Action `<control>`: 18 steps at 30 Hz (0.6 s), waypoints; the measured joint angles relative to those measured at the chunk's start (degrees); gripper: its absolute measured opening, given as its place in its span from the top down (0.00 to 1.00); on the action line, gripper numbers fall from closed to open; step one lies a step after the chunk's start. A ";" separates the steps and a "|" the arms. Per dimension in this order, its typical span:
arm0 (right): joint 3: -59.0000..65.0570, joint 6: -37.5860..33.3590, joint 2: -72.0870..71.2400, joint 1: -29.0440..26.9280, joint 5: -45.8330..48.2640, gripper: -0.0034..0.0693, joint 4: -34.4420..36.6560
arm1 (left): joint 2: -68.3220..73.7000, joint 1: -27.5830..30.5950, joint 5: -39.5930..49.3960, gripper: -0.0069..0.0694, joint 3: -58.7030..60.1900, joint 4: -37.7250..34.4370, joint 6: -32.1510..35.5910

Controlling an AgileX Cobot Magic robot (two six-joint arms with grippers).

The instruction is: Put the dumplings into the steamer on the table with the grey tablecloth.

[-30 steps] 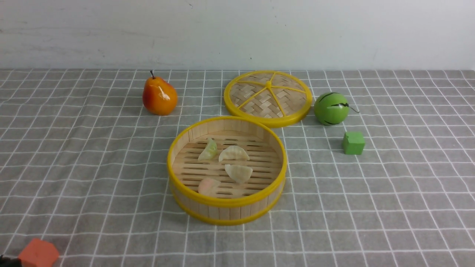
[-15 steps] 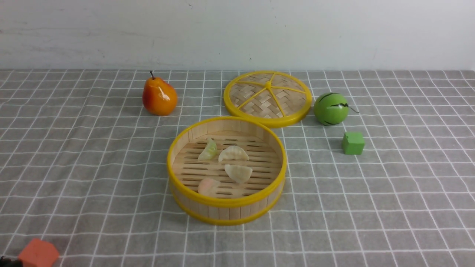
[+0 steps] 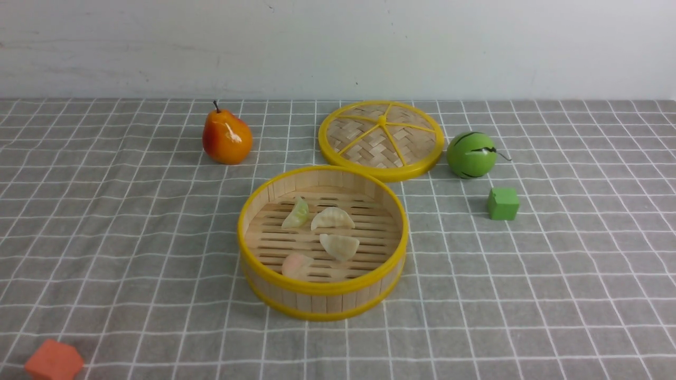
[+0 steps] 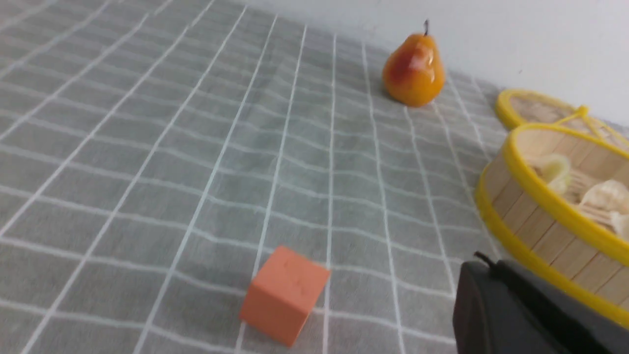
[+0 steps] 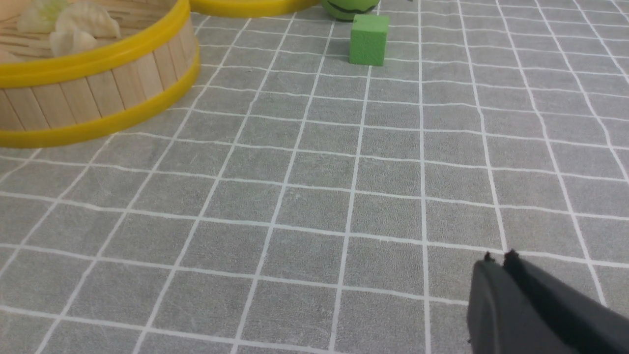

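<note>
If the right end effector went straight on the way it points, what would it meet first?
Probably nothing close: ahead of the shut right end effector lies bare grey tablecloth. The green cube sits far ahead and somewhat off line, though depth is unclear.

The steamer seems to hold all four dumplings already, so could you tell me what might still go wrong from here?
1. The pink dumpling lies tight against the near wall of the steamer; a knock there might shift it.
2. The left gripper, shut, hangs above the table, well short of the steamer; a careless move might bump it or the orange cube.
3. The lid lies off, touching or nearly touching the far rim; closing it means a reach past the dumplings.
</note>
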 joint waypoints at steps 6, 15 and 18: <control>0.00 0.00 0.00 0.00 0.00 0.92 0.00 | 0.00 0.22 7.32 0.93 0.70 -2.71 7.20; 0.00 0.00 0.00 0.00 0.00 0.91 0.00 | 0.00 0.22 7.43 0.93 0.70 -2.87 8.83; 0.00 0.00 0.00 0.00 0.00 0.90 0.00 | 0.00 0.22 7.43 0.93 0.70 -2.87 8.83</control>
